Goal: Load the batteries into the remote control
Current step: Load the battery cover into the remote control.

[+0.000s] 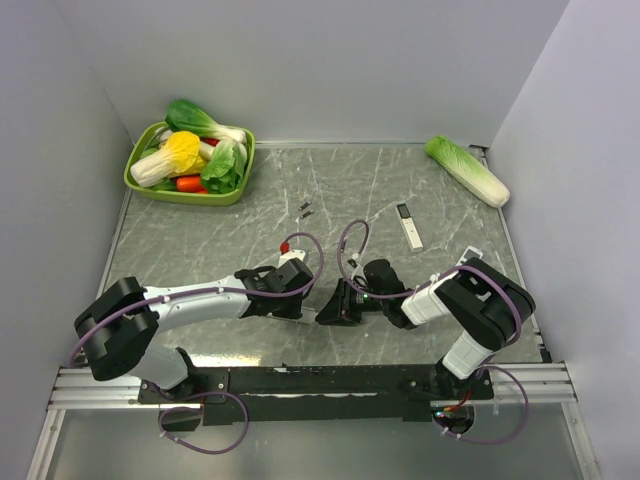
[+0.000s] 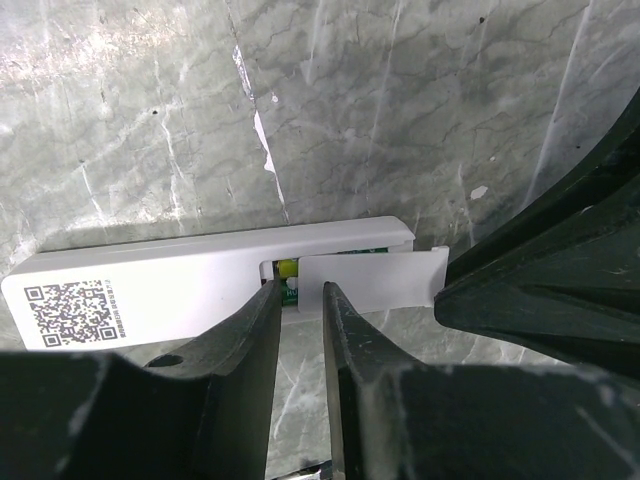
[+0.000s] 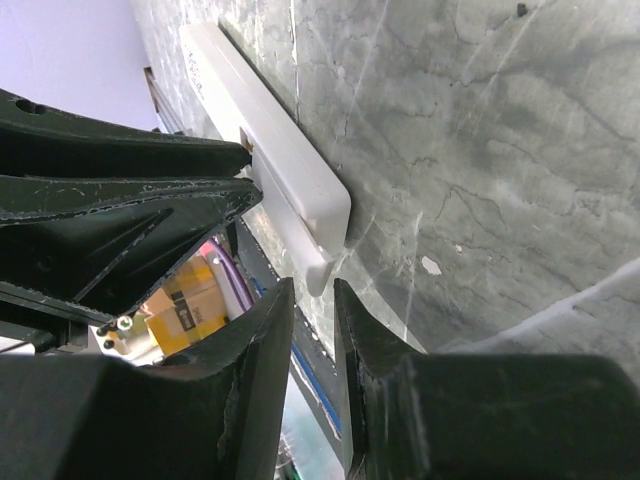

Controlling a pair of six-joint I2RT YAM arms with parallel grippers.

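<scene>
The remote control (image 2: 180, 285) lies back up on the marble table, a QR label near one end. Its white sliding cover (image 2: 385, 278) half covers the green-lined recess, where a yellow battery (image 2: 287, 268) shows. My left gripper (image 2: 298, 292) is almost shut, with its tips against the remote's near edge at the recess and nothing between them. My right gripper (image 3: 312, 292) is almost shut, just behind the cover's protruding end (image 3: 320, 268). In the top view both grippers, left (image 1: 300, 290) and right (image 1: 335, 303), meet near the table's front and hide the remote.
A white remote with a black end (image 1: 410, 226) lies at mid right. Two tiny dark cells (image 1: 305, 208) lie mid table. A green basket of toy vegetables (image 1: 137, 175) stands at the back left. A toy cabbage (image 1: 467, 170) lies at the back right.
</scene>
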